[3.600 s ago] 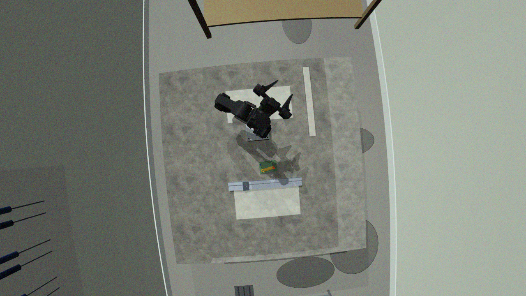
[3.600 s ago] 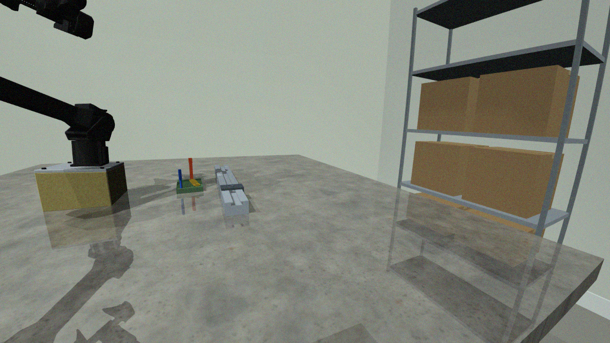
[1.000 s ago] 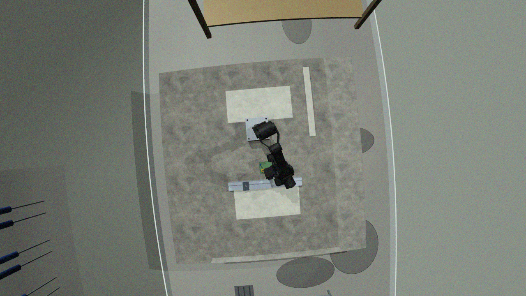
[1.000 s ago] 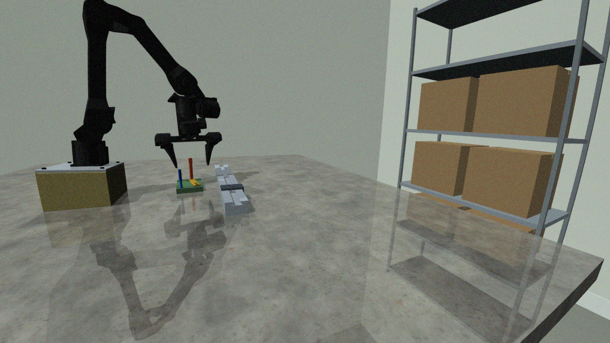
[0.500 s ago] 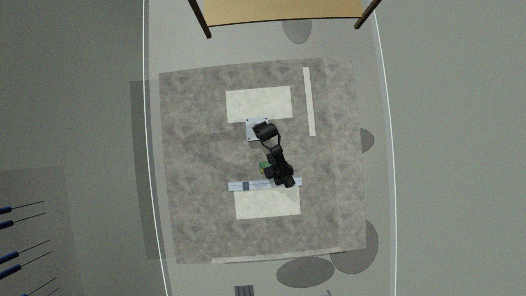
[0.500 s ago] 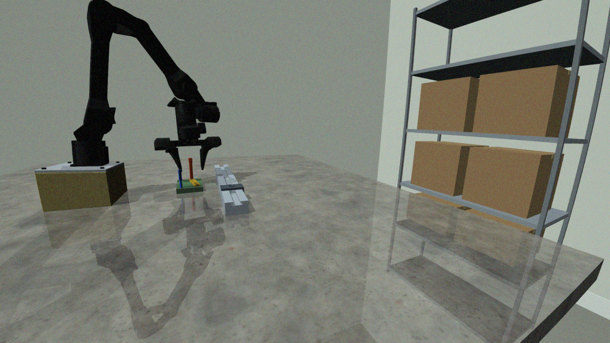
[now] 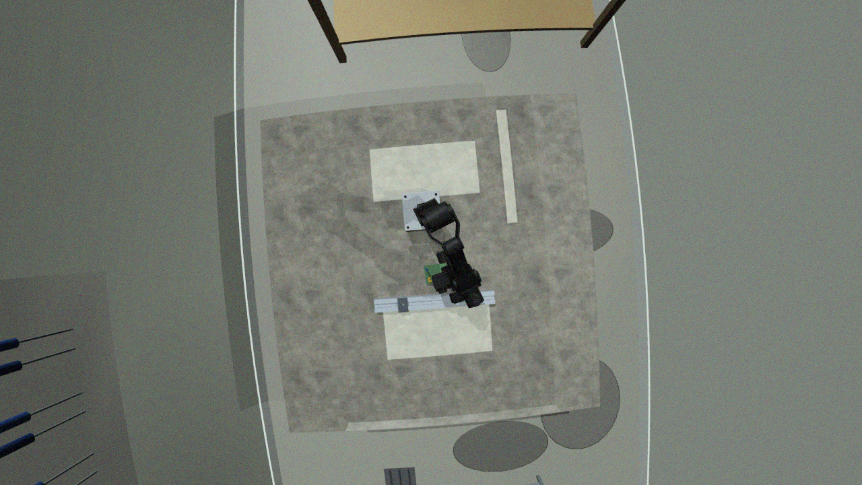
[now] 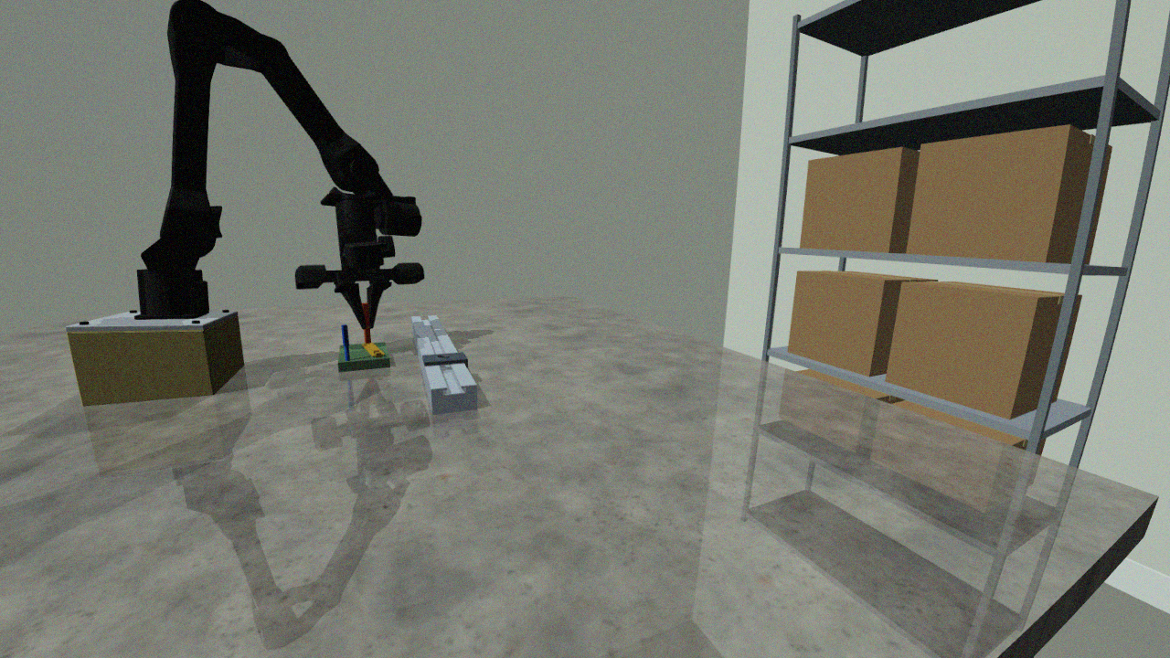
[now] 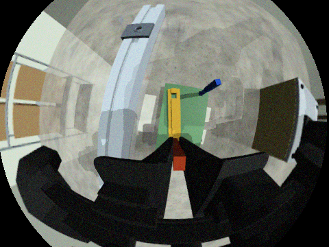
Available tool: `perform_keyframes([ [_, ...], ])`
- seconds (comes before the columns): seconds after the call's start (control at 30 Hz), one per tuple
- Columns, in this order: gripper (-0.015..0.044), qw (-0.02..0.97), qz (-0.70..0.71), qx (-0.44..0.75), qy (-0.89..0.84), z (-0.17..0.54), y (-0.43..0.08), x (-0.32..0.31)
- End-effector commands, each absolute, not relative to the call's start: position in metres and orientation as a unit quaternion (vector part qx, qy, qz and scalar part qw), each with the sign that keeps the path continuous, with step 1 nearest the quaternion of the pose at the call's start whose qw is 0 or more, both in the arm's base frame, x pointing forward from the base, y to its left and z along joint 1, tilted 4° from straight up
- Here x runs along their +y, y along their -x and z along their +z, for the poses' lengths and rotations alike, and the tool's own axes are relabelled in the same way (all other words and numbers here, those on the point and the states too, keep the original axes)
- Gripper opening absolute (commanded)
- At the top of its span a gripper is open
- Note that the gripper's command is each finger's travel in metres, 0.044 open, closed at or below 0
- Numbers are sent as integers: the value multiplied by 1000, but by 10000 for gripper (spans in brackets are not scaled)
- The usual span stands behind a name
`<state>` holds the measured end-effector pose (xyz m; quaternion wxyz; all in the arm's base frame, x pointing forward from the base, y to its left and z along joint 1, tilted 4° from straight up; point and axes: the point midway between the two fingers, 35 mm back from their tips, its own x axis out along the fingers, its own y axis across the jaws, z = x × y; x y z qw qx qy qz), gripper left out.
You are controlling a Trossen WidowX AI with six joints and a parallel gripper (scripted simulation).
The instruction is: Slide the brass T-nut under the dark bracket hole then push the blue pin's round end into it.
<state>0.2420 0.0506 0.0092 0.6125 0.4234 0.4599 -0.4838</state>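
Note:
My gripper [image 8: 366,325] [image 9: 175,140] is shut on the upright orange handle, whose red-orange top [image 9: 179,163] [image 8: 366,313] shows between the fingers. The yellow brass T-nut [image 8: 374,349] [image 9: 174,113] lies flat on the green tray [image 7: 430,268] [image 8: 351,366] [image 9: 192,118], its holed end pointing away from the handle. The blue pin [image 8: 345,342] [image 9: 210,87] stands upright in the same tray. The aluminum rail [image 7: 385,306] [image 8: 452,398] [image 9: 131,68] lies beside the tray with its slot upward. The dark bracket [image 7: 402,301] [image 8: 458,359] [image 9: 130,31] sits across the rail, its hole visible in the wrist view.
The arm's base block [image 8: 139,364] [image 9: 277,118] stands on the other side of the tray from the rail. A shelf rack with cardboard boxes [image 8: 965,344] stands beyond the table edge. The arm hides part of the tray and rail in the top view.

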Motion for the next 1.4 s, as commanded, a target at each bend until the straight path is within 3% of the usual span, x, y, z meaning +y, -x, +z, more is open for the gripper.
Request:
perform_keyframes([
  [0.0,-150,613,-486,458,-423,9,-242,50],
  [1.37,-150,613,-486,458,-423,66,-241,49],
])
